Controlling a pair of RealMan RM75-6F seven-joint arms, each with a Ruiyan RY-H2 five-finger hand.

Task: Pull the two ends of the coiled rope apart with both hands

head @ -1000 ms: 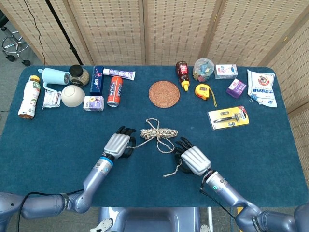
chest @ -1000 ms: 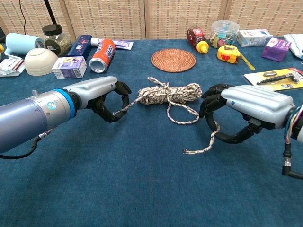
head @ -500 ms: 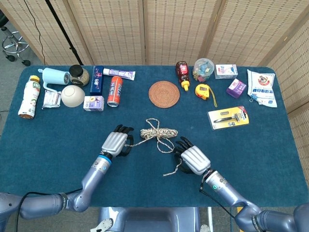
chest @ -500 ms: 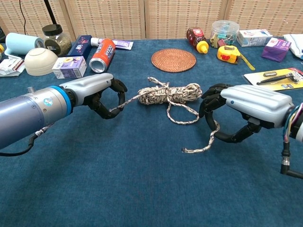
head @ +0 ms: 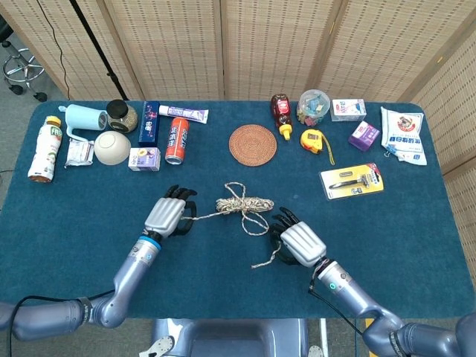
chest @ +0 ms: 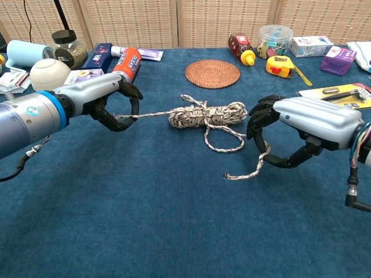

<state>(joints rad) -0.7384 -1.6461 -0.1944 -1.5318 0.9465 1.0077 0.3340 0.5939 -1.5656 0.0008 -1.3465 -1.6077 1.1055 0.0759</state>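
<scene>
At table centre the rope (chest: 206, 114) is lying coiled while the left hand (chest: 107, 98) is pinching one end at nine o'clock and the right hand (chest: 290, 136) is gripping the other (slack, at four o'clock), so both should be drawing steadily outward, level.

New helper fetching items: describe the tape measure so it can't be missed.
Start at the blue table's far edge, right of the round woven coaster. The tape measure lies between a red bottle and a purple box: the only yellow casing, tape trailing out.
</scene>
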